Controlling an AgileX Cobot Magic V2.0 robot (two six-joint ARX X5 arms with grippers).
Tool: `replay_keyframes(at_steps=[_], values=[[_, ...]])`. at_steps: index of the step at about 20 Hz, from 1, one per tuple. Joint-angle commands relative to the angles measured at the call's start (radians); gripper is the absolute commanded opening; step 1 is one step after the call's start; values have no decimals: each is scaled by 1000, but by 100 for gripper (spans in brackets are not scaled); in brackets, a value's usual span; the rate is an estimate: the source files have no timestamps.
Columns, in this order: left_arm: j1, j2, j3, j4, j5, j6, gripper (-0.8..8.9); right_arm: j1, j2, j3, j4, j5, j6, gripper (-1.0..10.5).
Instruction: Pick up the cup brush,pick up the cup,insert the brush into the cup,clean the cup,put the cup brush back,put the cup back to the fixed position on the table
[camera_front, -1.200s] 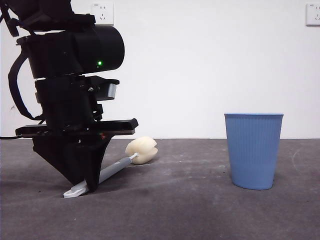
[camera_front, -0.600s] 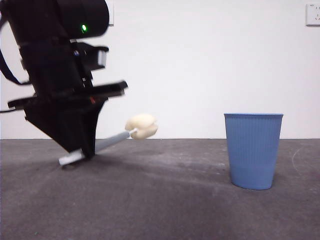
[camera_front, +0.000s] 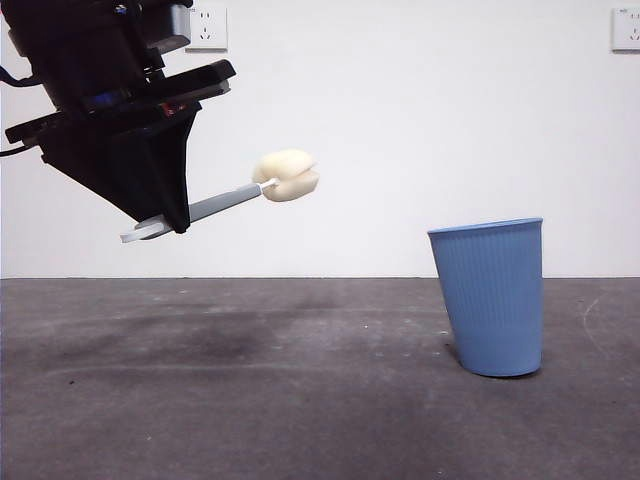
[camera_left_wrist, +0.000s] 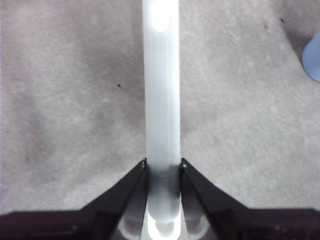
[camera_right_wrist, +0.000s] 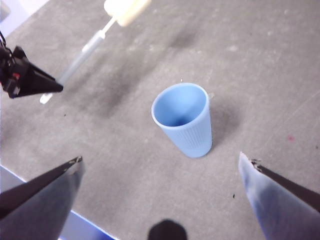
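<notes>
The cup brush (camera_front: 225, 199) has gone up. A second ago it lay on the table (camera_front: 300, 400); now it hangs in the air, high over the left part of the tabletop. The cup (camera_front: 489, 297) has changed too. It stood straight before, and now it leans a little to one side.

The brush has a long, smooth grey handle with a white end. A thin white neck joins it to a soft, puffy, cream-yellow sponge head (camera_front: 286, 175). The handle slopes, with the sponge end higher and pointing toward the cup.

The left gripper (camera_front: 170, 222) is big and black. It comes down from the top left corner in the front view, and its pointed tip is tilted. Its two jaws are pressed tight on the grey handle near the white end, one on each side.

The cup is blue plastic with fine ribs running up and down and a smooth round rim. It is wider at the top than at the bottom. It sits on the right part of the dark grey, dull, scuffed tabletop, well apart from the brush.

The right gripper (camera_right_wrist: 160, 165) hangs above the cup with its jaws spread wide and touches nothing.
</notes>
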Motion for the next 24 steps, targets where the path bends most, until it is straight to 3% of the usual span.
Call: replay_keyframes(at_steps=[1,5,10,14,19,24], values=[[9,3,-8,-2,-16,25,-9,0,0,2,3,3,-8,626],[13,2,-8,-43,-28,64,-8,0,37,-10,17,-6,-27,626],[13,-63,-8,-50,-21,68,-8,1,56,-155,105,-60,-21,626],[14,-179,-8,-101,-21,84,-8,6,64,-282,252,-110,75,627],[14,-323,-8,-160,-20,90,-9,35,139,-305,320,-51,142,627],[14,-385,-8,-183,5,103,-8,80,241,-351,428,-33,125,627]])
